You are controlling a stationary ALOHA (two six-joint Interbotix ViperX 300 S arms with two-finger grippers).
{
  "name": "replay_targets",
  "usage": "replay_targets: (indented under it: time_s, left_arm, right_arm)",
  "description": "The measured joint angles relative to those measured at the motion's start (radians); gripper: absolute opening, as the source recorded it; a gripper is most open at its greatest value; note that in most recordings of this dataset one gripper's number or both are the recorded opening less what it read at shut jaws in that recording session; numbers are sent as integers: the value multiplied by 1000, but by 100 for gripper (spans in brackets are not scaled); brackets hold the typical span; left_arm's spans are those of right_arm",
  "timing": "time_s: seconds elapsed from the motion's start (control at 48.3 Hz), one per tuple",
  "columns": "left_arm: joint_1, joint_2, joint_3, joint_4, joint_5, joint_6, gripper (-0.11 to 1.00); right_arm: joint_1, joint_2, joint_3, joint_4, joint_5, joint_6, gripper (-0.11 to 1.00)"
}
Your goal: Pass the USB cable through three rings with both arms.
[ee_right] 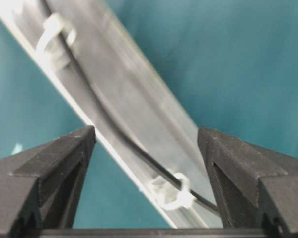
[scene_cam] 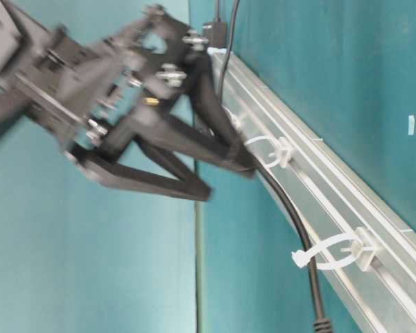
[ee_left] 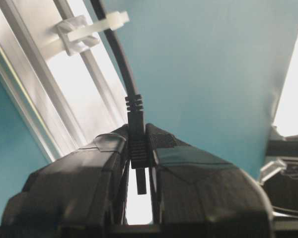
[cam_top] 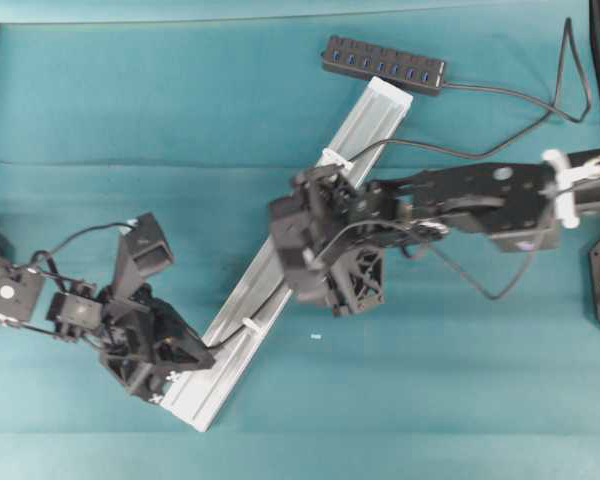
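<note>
Left gripper [ee_left: 139,163] is clamped on the plug end of the USB cable [ee_left: 120,59], fingers [ee_left: 102,153] pinching the strain relief. We read this as holding the free end taut past the lowest ring [ee_left: 84,32] so the cord stays threaded. In the overhead view the left gripper sits at the rail's [cam_top: 280,270] lower end, wrist tilted toward it.

Right gripper [ee_right: 146,144] has its fingers [ee_right: 64,148] spread wide and holds nothing; rail and cable lie between them. We judge it has let go so the left can pull slack through. The arm reaches across the rail's middle, gripper pointing down, just above the cord.

Cable runs from the hub [cam_top: 383,62] along the rail through the rings [ee_right: 171,191]; in the overhead view it passes the two we can see.
</note>
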Motion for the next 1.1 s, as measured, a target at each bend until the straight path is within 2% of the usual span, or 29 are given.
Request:
replay_targets:
  time_s: [0.373,0.87,1.098]
  left_arm:
    - [-2,-97,43,0,0,2,10]
    - [-2,-173,57,0,0,2,10]
    - [-3,-176,57,0,0,3,10]
  right_arm:
    - [-63,-104,109,0,-164,166,87]
    - [-63,-130,141,0,-201,268,87]
    - [-63,-130,141,0,-215,291,87]
